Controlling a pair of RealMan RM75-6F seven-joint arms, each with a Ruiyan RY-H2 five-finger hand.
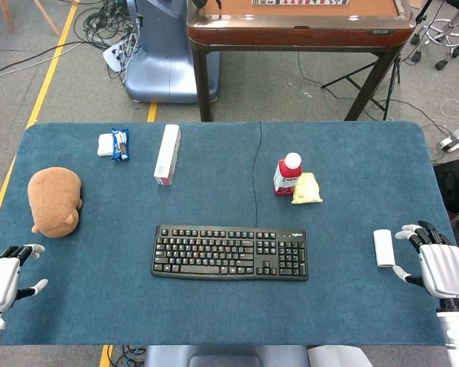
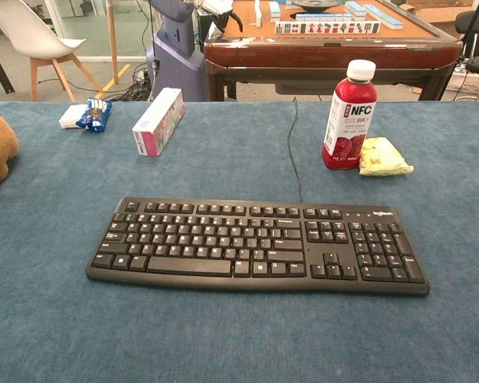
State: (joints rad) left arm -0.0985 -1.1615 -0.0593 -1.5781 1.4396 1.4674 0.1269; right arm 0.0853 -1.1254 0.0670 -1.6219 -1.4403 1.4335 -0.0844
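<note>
white block (image 1: 383,247) sits just beside your right hand (image 1: 437,264), left hand (image 1: 6,277) near the plush (image 1: 55,200), both empty with fingers spread, seen only from the head view; chest view shows the keyboard (image 2: 258,245) but neither hand.

Black keyboard (image 1: 229,252), red juice bottle (image 1: 288,175), yellow packet (image 1: 307,188), pink-white carton (image 1: 167,154), apparently blue-wrapped snack (image 1: 120,144).

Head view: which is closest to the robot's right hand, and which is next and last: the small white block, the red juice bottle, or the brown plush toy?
From the right hand:
1. Small white block, just beside its fingertips on the right side of the table.
2. Red juice bottle with white cap, past the middle, next to a yellow packet.
3. Brown plush toy, far across at the left edge.
</note>
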